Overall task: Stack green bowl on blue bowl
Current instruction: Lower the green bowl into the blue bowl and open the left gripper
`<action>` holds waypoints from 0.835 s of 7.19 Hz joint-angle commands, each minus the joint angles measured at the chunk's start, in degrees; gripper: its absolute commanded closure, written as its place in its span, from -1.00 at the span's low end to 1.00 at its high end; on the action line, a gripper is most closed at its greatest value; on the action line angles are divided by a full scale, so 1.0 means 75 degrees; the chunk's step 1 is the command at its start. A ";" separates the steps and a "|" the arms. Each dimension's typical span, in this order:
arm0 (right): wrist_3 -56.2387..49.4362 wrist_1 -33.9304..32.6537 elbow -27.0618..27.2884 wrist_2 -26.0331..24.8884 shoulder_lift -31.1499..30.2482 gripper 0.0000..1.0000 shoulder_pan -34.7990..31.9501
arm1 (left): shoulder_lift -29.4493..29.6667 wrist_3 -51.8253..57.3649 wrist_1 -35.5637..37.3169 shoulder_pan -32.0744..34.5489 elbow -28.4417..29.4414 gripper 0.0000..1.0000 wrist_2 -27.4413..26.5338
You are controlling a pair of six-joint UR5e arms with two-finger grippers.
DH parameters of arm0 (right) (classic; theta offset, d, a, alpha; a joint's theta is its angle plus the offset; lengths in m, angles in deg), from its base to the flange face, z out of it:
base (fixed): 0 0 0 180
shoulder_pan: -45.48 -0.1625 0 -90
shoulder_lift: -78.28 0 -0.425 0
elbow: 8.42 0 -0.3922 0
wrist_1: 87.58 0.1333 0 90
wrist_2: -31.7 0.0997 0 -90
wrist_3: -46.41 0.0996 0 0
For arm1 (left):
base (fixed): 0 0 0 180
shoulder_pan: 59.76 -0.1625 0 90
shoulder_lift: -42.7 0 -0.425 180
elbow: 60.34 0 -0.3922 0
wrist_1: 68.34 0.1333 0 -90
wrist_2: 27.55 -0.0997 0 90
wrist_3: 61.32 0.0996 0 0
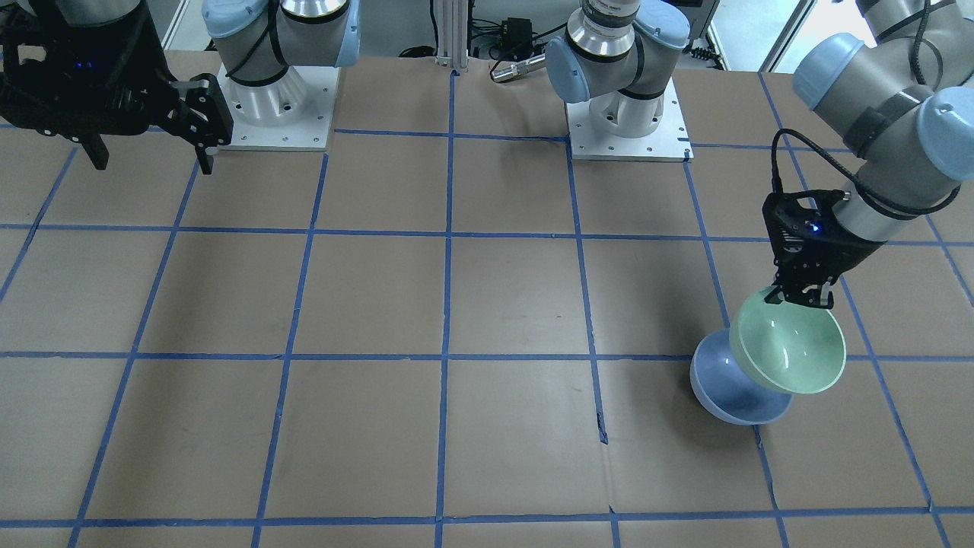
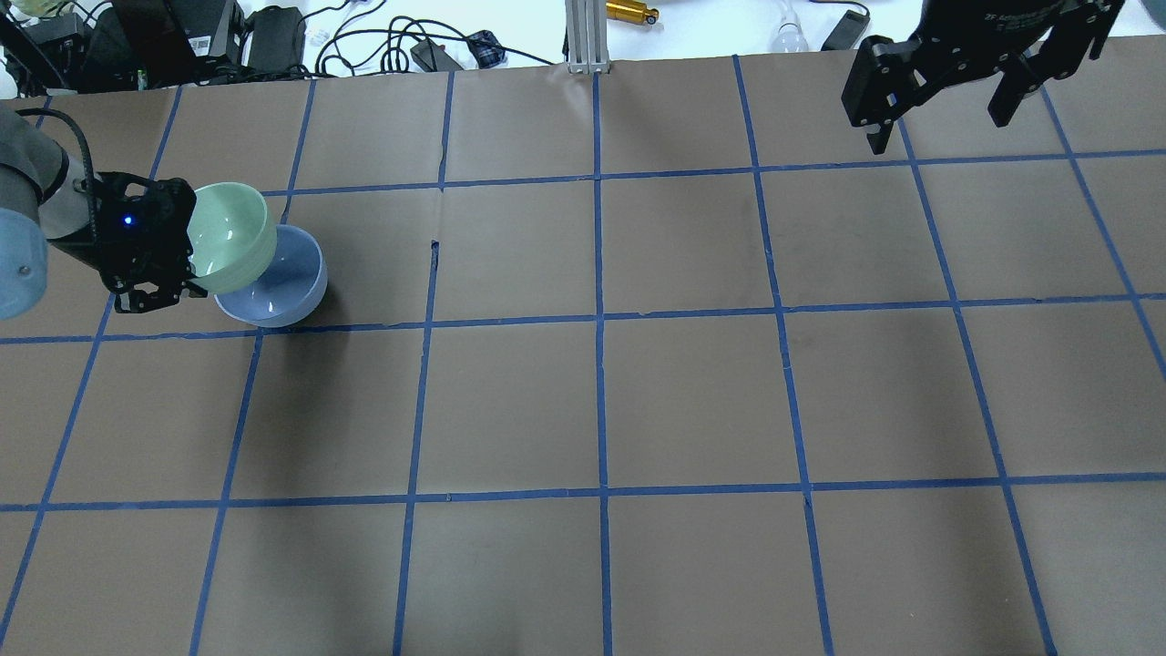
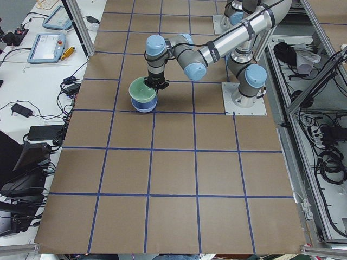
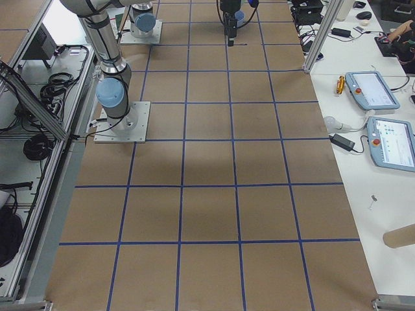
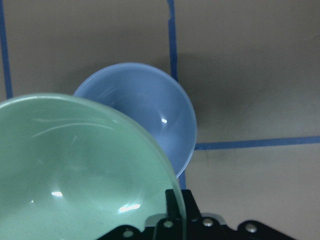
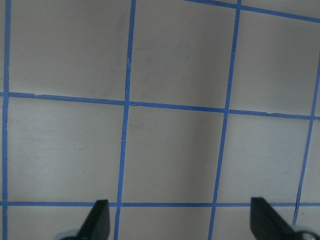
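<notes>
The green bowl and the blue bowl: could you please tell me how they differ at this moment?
The green bowl is mint; the blue bowl is pale periwinkle. The green bowl is held at its rim by the left gripper and hangs tilted, while the blue bowl sits on the table with nothing gripping it. The green bowl sits higher, partly overlapping the blue one. Both are round, deep, glossy and similar in size.

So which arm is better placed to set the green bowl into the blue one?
Left. The left claw grips the green bowl by its rim, tilted, partly over the blue bowl. The right claw hangs open and empty, far off.
</notes>
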 commanded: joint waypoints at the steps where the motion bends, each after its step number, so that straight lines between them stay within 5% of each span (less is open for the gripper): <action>1: 0.0000 0.0000 0.0000 0.0000 0.0000 -1.00 0.0000 | 0.0046 0.0013 0.0394 0.0256 -0.0305 1.00 0.0004; 6: 0.0000 0.0000 0.0000 0.0000 0.0000 -1.00 0.0000 | 0.0549 0.0142 0.1343 0.0223 -0.0317 1.00 -0.0020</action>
